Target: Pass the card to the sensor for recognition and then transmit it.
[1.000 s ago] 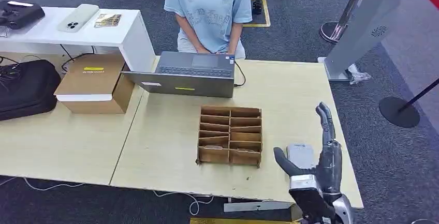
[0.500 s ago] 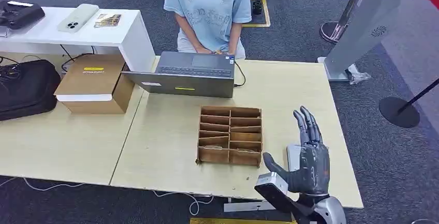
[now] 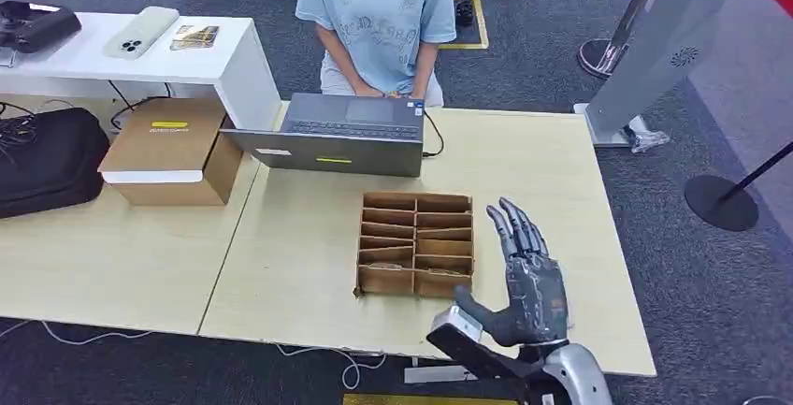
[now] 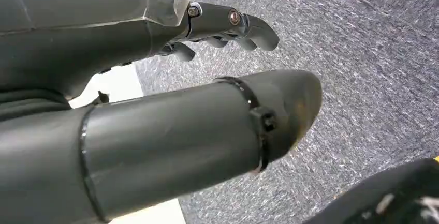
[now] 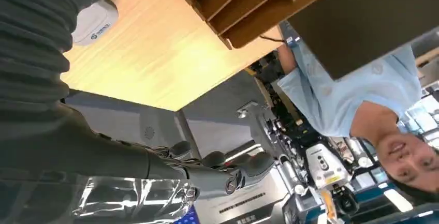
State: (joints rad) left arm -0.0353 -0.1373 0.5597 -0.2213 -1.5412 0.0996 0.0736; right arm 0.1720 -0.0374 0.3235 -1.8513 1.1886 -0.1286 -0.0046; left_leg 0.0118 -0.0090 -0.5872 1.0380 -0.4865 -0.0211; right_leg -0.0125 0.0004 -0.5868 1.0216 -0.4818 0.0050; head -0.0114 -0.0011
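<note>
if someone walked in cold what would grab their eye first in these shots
The robot's right hand, dark fingers spread and holding nothing, raised over the near right part of the wooden table. Just left of it sits a brown cardboard divider tray, and behind that a grey laptop with a person in a light blue shirt seated at it.

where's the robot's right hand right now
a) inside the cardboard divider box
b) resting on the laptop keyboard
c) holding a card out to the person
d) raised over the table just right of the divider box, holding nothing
d: the right hand hovers with fingers spread and empty, beside the divider box, above the table.
</note>
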